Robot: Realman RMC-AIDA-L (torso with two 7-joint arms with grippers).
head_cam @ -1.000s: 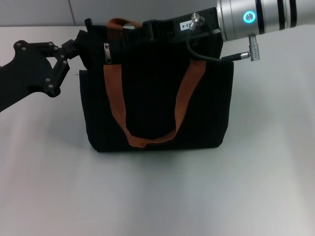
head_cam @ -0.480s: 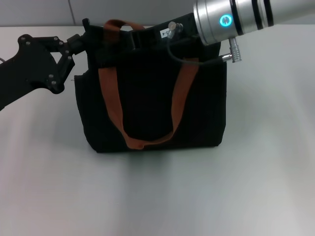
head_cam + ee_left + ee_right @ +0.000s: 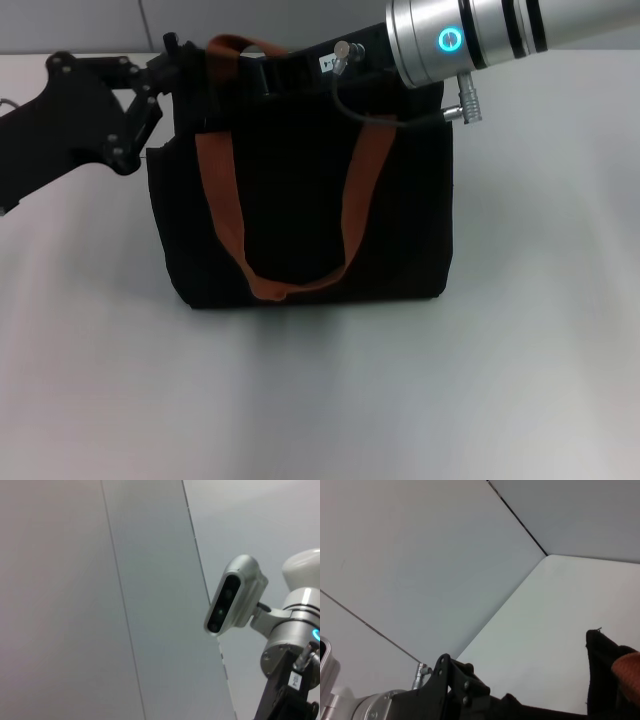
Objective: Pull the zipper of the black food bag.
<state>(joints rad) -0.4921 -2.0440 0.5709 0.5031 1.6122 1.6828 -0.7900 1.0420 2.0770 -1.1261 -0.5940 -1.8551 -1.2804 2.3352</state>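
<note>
Black food bag (image 3: 300,215) with two orange straps stands between two end effectors, left (image 3: 170,60) and right (image 3: 290,72), grips unclear.

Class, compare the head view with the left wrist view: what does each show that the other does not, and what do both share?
Head view only: the black food bag on the white table, its orange-brown straps, and the left gripper at the bag's top left corner. Left wrist view only: a grey camera unit. Shared: a grey wall and the right arm's silver wrist with its blue light.
</note>
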